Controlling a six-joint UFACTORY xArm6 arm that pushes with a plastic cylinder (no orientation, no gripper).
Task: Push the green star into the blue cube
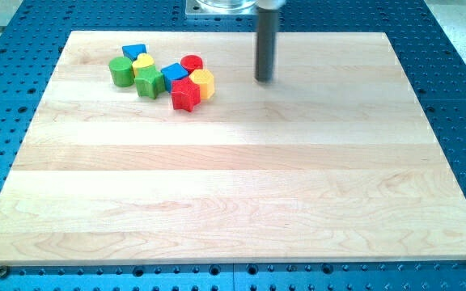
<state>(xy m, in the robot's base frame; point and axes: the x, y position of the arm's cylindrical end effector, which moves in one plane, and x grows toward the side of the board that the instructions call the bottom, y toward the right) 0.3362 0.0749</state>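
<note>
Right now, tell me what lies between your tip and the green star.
In the camera view, the yellow block and blue cube lie between my tip and the green star.

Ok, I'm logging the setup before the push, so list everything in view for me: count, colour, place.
green star: 1, green, cluster's lower left, touching the blue cube
blue cube: 1, blue, cluster's middle
green cylinder: 1, green, cluster's left end
blue block: 1, blue, cluster's top, shape unclear
yellow heart: 1, yellow, below the blue block
red cylinder: 1, red, cluster's upper right
yellow block: 1, yellow, cluster's right end
red star: 1, red, cluster's bottom
wooden board: 1, light wood, centre
blue perforated table: 1, blue, surrounding the board
my tip: 1, dark rod, right of the cluster, touching no block
</note>
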